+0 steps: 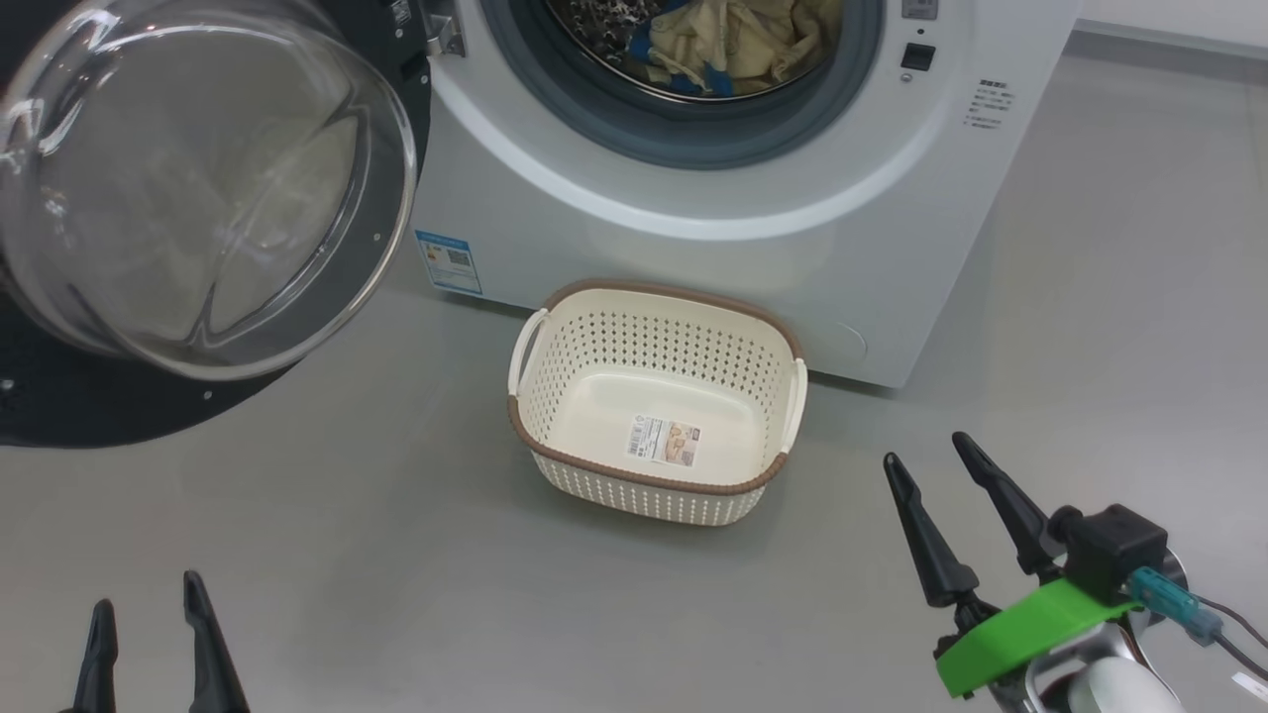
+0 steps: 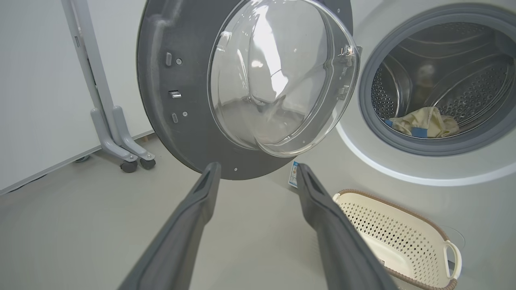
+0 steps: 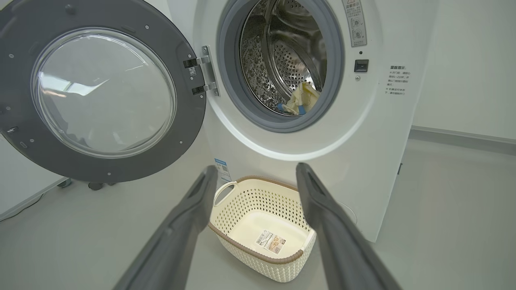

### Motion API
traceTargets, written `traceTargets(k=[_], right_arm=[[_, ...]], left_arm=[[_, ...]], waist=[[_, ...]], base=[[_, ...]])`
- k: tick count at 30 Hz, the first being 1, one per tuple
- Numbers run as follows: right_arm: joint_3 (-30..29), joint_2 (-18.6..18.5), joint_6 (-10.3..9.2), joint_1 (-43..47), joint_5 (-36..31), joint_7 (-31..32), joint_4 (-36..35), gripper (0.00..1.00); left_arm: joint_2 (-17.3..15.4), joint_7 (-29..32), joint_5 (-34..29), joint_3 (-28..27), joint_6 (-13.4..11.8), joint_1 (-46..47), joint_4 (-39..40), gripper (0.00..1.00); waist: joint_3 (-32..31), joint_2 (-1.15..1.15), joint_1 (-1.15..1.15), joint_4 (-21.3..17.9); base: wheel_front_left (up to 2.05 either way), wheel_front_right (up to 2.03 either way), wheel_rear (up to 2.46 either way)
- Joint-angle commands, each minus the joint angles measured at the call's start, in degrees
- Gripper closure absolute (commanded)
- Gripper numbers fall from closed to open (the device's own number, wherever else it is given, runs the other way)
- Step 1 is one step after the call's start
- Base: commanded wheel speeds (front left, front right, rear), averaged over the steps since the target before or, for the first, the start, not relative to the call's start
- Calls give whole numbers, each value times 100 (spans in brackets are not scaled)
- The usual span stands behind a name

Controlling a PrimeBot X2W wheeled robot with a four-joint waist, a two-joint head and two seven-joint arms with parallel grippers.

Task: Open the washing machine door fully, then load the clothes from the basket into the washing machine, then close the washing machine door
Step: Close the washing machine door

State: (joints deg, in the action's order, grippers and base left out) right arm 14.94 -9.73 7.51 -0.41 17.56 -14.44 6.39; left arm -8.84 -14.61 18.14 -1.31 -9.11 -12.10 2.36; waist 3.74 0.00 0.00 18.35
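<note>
The left end effector (image 1: 147,590) and right end effector (image 1: 925,448) are each formed of two long, dark, tapered fingers (image 1: 931,545). Behind the right one, a bright green collar (image 1: 1020,634), a black block (image 1: 1114,545), a teal plug (image 1: 1169,599) and a white forearm (image 1: 1119,688) are seen.

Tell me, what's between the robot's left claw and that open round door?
Nothing; bare grey floor separates the left gripper from the washing machine door, as the head view shows.
</note>
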Motion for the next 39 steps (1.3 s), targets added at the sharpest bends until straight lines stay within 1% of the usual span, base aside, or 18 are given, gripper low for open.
traceTargets(k=[1, 8, 21, 29, 39], right_arm=[[82, -109, -2, -246, -7, -37, -151, 0], [111, -123, -2, -289, -24, -33, -158, 0], [161, -164, -2, -399, -51, 22, -175, 0], [196, -174, -2, -429, -47, 30, -173, 0], [220, -199, -2, -449, -29, 43, -172, 0]], left_arm=[[-5, -39, -48, -238, 5, 157, 155, 0], [47, -39, -28, -290, 42, 148, 128, 0], [244, -39, -49, -317, 139, 183, 63, 0], [348, -39, -74, -420, 167, 191, 73, 0], [473, -39, -35, -549, 232, 208, 81, 0]], waist=[[-11, 0, 0, 138], [40, 0, 0, 401], [140, 0, 0, 873], [175, 0, 0, 977], [202, 0, 0, 1009]], base=[[0, 0, 0], [0, 0, 0], [0, 0, 0], [0, 0, 0], [0, 0, 0]])
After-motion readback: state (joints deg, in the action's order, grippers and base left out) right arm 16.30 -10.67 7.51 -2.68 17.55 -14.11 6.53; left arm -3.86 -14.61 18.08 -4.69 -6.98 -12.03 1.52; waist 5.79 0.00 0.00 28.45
